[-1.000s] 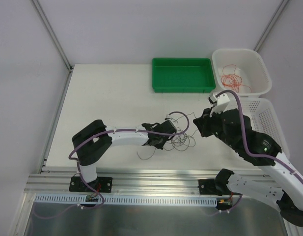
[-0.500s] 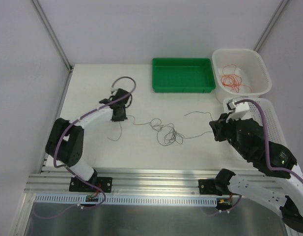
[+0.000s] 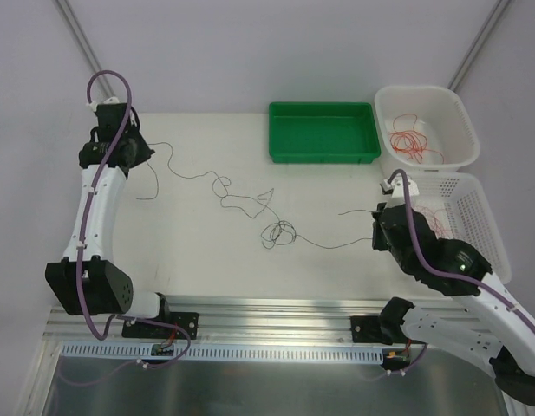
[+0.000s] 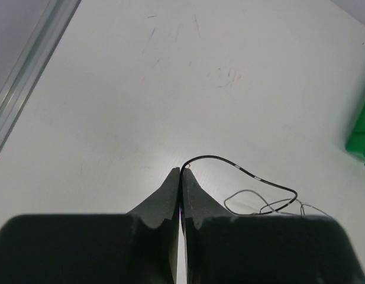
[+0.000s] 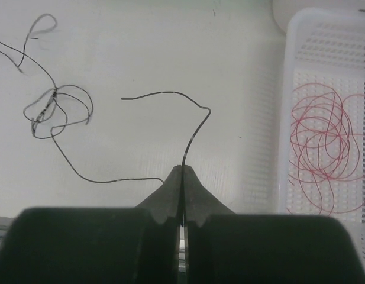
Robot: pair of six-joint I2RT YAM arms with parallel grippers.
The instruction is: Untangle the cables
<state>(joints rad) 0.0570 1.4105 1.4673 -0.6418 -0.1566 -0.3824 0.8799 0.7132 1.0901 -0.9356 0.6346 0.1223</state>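
A thin dark cable [image 3: 217, 184] runs across the white table from my left gripper [image 3: 146, 152] at the far left back, through a small knot of loops [image 3: 280, 232], to my right gripper [image 3: 377, 229]. The left wrist view shows the left gripper [image 4: 183, 171] shut on this black cable [image 4: 247, 170], which arcs away to the right. In the right wrist view the right gripper [image 5: 183, 170] is shut on the cable [image 5: 194, 130] near its free end. The knot [image 5: 52, 106] lies up and to the left of it. Red cables [image 3: 410, 139] lie coiled in the baskets.
A green tray [image 3: 323, 152] stands at the back centre. A white basket [image 3: 462, 117] sits at the back right. A second white basket [image 3: 484, 204] holding red cables [image 5: 321, 142] stands just right of my right gripper. A metal rail [image 3: 250, 319] borders the near edge.
My left arm swung from the table's middle to the far back left, drawing the cable out into a long line. The tangle shrank to a small knot. My right gripper drew back to the right.
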